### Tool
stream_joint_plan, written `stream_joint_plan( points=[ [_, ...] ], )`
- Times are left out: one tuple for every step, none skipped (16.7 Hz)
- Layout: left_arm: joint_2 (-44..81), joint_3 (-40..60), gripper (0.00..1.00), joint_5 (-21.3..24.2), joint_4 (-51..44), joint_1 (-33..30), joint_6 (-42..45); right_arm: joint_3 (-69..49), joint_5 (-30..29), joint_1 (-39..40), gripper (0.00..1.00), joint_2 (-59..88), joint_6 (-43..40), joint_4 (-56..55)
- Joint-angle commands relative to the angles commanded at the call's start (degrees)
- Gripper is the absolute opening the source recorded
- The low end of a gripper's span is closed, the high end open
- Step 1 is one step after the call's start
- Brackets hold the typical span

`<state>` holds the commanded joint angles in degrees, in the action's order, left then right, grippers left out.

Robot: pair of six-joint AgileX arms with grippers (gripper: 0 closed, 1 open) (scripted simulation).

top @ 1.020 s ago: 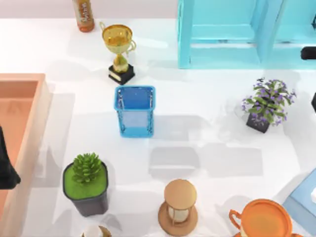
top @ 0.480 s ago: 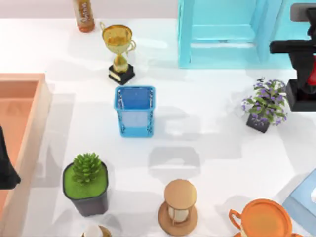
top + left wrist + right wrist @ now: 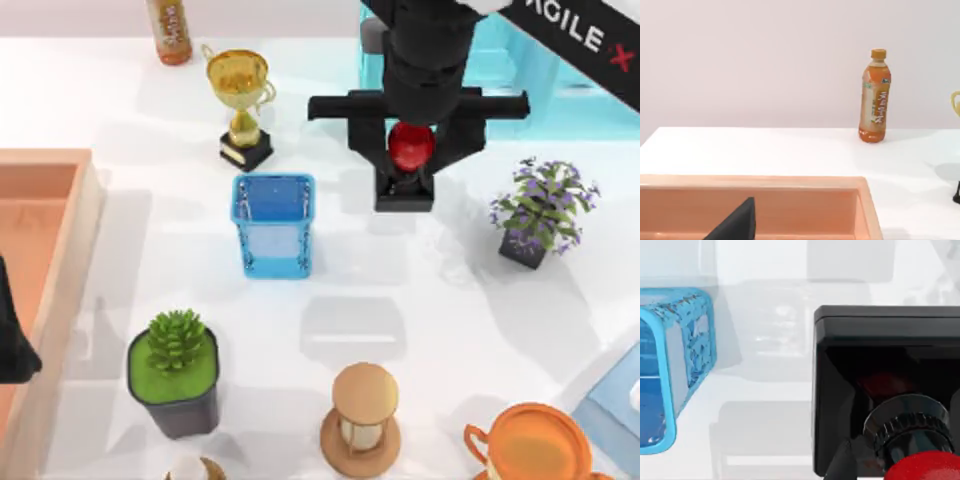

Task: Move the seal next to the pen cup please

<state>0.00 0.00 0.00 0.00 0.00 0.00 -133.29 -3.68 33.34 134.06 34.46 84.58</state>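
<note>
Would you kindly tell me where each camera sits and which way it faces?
Top view: above the table, looking down; the right tool grips the seal right of the pen cup; the left arm is parked at the left edge.
Left wrist view: low over the orange tray, facing a bottle and the wall.
Right wrist view: on the right wrist, facing down past the seal to the pen cup.
Top and right wrist views share seal and cup.

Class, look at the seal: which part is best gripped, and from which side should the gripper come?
Grip the seal by its red ball knob, coming from above. It stands upright, knob topmost over a wide black base. The right gripper holds it just so, beside the pen cup.
</note>
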Motion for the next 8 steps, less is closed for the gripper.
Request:
stream_joint_plan(
  points=[
    [0.00,0.00,1.00,0.00,0.00,0.00,0.00,-1.70,-0.24,1.69,0.00,1.71,1.70,-0.07],
    [0.00,0.00,1.00,0.00,0.00,0.00,0.00,-2.82,-0.41,2.81,0.00,2.84,2.82,-0.11],
    [0.00,0.00,1.00,0.00,0.00,0.00,0.00,-3.31,-0.49,3.30,0.00,3.33,3.31,-0.13],
    [0.00,0.00,1.00,0.00,0.00,0.00,0.00,-3.34,-0.49,3.33,0.00,3.36,3.34,-0.13],
    [0.00,0.00,1.00,0.00,0.00,0.00,0.00,-3.34,-0.49,3.33,0.00,3.36,3.34,-0.13],
    [0.00,0.00,1.00,0.00,0.00,0.00,0.00,-3.34,-0.49,3.33,0.00,3.36,3.34,-0.13],
    [0.00,0.00,1.00,0.00,0.00,0.00,0.00,-3.13,-0.27,3.17,0.00,3.32,3.41,-0.14],
    [0.00,0.00,1.00,0.00,0.00,0.00,0.00,-2.92,-0.29,3.17,0.00,3.22,3.39,-0.36]
  ],
)
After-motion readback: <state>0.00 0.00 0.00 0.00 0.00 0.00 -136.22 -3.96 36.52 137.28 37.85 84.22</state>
